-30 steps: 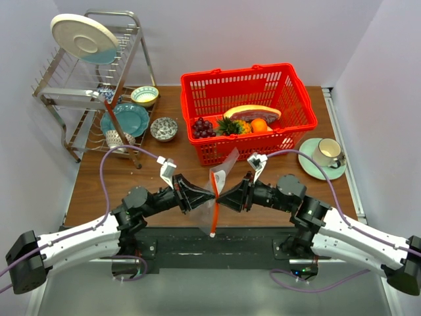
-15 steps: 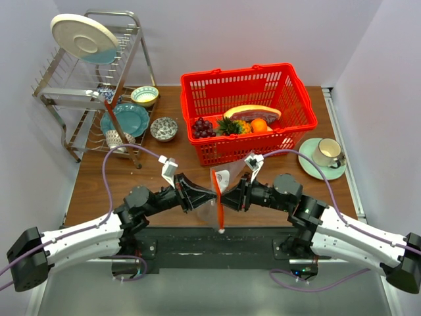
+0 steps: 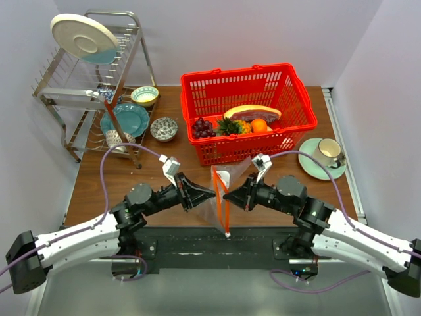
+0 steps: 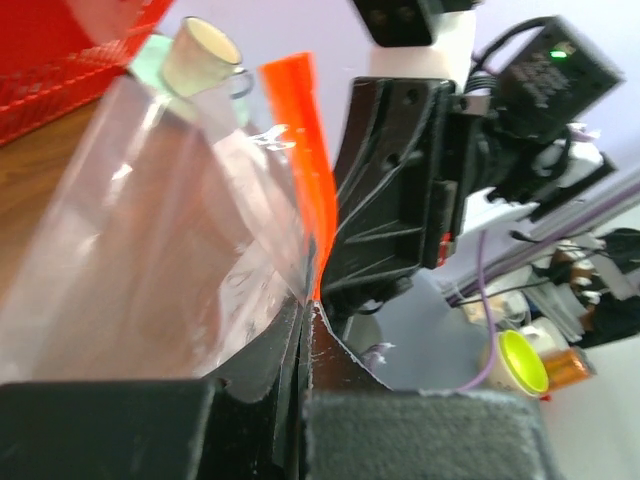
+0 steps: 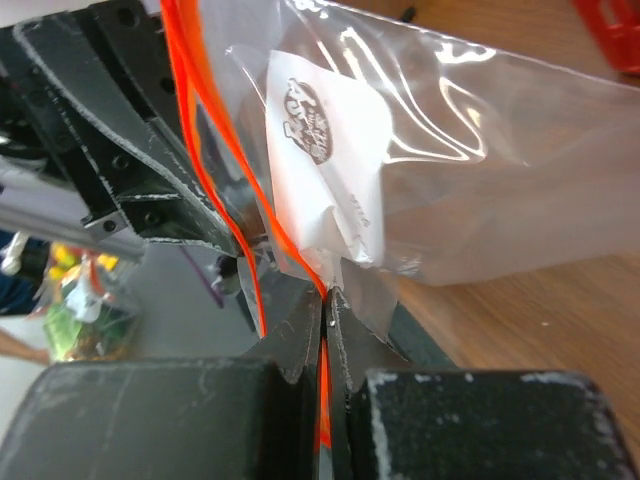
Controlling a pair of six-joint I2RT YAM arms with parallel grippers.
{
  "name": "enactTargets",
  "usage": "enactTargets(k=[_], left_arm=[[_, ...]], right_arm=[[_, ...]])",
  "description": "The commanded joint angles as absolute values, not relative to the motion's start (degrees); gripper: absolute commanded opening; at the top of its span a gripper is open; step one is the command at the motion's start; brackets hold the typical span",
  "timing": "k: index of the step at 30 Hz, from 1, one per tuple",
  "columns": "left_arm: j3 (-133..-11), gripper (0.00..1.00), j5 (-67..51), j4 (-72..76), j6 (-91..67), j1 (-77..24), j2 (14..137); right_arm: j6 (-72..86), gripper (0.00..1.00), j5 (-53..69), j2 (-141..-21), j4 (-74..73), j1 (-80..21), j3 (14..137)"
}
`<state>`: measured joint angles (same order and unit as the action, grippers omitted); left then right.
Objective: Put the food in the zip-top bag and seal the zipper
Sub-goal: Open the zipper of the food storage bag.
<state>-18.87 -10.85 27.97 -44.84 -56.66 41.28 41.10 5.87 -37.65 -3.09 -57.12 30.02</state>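
Red basket: far half of table; holds the pineapple and grape bunch, both unbagged.
Zip-top bag: empty, hanging between the 2 grippers above the near table edge, zipper trailing down.
Right gripper: half open 1 second ago, now pinched on the zipper edge; mouth-spreading judged next.
Left gripper: jaws clamped on the opposite mouth edge.

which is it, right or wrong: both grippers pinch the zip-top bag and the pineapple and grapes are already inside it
Wrong: in the top external view the pineapple and grape bunch lie in the red mesh basket, not the zip-top bag. Left gripper and right gripper do pinch it.
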Motion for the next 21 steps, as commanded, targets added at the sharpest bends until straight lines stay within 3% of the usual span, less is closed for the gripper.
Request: enactTargets(k=[1,3,5,6,9,13,21], left_arm=[[-24.86,0.00,-5.10,14.45,-39.47,-56.78,39.90],[-26.18,0.00,-3.70,11.88,-37.89,-56.78,40.08],[-27.68,0.08,-3.43,9.50,-36.92,-56.86,40.60],[-28.56,0.29,-3.51,8.80,-36.74,-56.78,40.95],[-29.18,0.52,-5.53,8.96,-36.47,-56.78,42.01],[-29.09,0.57,-7.12,11.77,-37.00,-57.13,43.42],[-32.16,0.53,1.74,12.57,-34.98,-65.12,49.73]], right_arm=[[39.29,0.00,-5.35,-35.86,-12.02,-56.95,34.45],[39.29,0.00,-8.16,-36.12,-13.79,-56.95,34.80],[39.64,0.00,-8.88,-36.91,-14.85,-56.95,34.98],[39.81,0.00,-8.18,-37.18,-14.51,-56.95,34.89],[40.60,0.00,-6.68,-38.58,-12.05,-56.95,34.45],[42.09,0.00,-5.71,-40.87,-9.67,-57.04,34.89],[44.73,0.00,-5.71,-43.24,-6.33,-56.95,34.89]])
